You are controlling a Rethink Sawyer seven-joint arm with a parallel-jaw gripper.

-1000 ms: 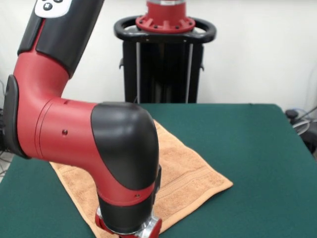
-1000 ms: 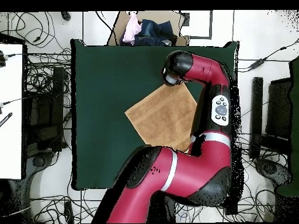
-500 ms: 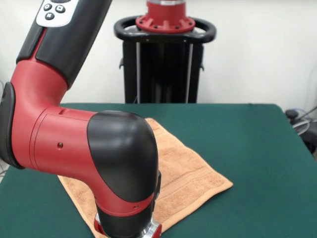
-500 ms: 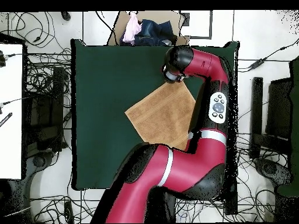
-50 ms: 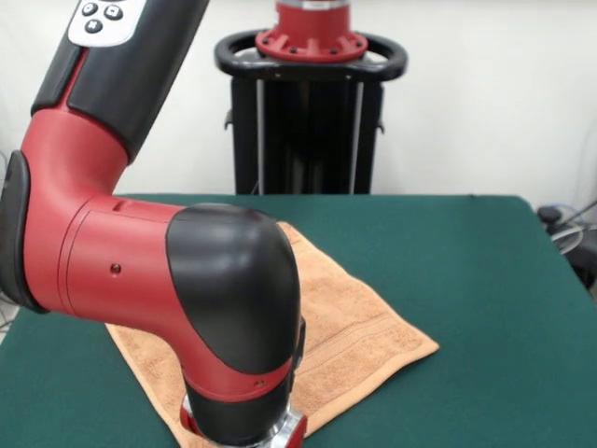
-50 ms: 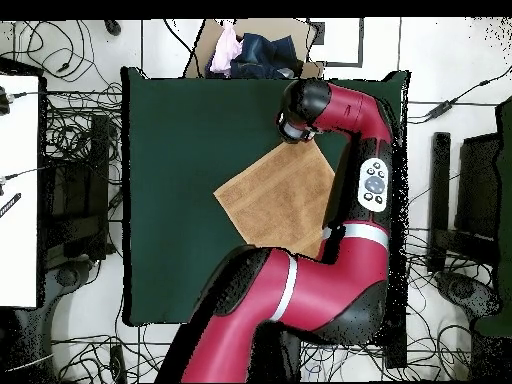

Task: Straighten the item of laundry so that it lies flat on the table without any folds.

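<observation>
The item of laundry, an orange-tan towel (image 5: 359,322), lies spread as a diamond on the green table (image 5: 485,280), with band stripes near its right corner. From overhead the towel (image 6: 275,195) looks flat, right of the table's (image 6: 170,150) middle. The arm's end with the gripper (image 6: 297,122) hangs over the towel's top corner and covers it. In the front view the black wrist hides the towel's left part, and the gripper (image 5: 244,441) is cut off by the bottom edge. Nothing shows of its state.
In the overhead view a cardboard box of clothes (image 6: 255,50) stands just beyond the table's top edge. Cables lie on the floor all around. A white table (image 6: 20,180) is at the left. The red arm spans the table's right side.
A second ago the arm's end shifted slightly toward the table's top edge in the overhead view. It has hardly moved since. The towel lies as before.
</observation>
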